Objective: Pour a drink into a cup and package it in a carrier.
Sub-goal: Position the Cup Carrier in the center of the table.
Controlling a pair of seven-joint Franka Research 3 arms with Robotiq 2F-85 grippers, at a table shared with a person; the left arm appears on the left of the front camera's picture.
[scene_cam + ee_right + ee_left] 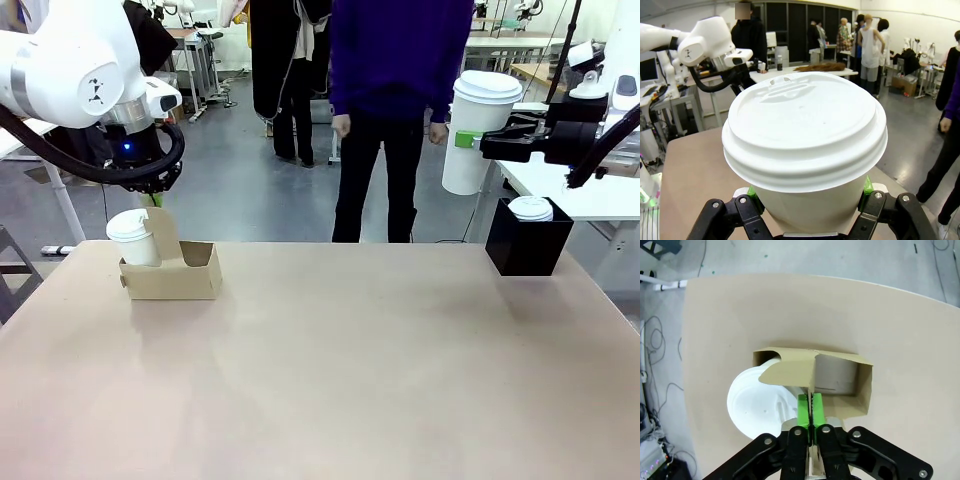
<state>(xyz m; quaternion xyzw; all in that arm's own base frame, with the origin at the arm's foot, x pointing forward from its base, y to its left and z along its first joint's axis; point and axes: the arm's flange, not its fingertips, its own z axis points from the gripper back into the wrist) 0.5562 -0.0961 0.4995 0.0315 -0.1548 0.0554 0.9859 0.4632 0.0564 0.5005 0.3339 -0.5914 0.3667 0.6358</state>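
The tall white lidded paper cup [487,100] [805,135] is hanging raised at the far right, with the right end effector [480,140] [810,200] pinching its sides between green pads. Lower and just to its right, a black square box [527,250] is sitting on the tabletop [350,370], holding another lidded cup [530,208]. At the far left, the brown cardboard carrier [190,282] [865,390] is resting on the tabletop and carrying a shorter lidded cup [132,238] [755,407] in its left hole. The left end effector [155,195] [810,402] is pinching the carrier's raised handle divider [790,372], pads pressed together on it. A person [400,100] is standing beyond the far edge.
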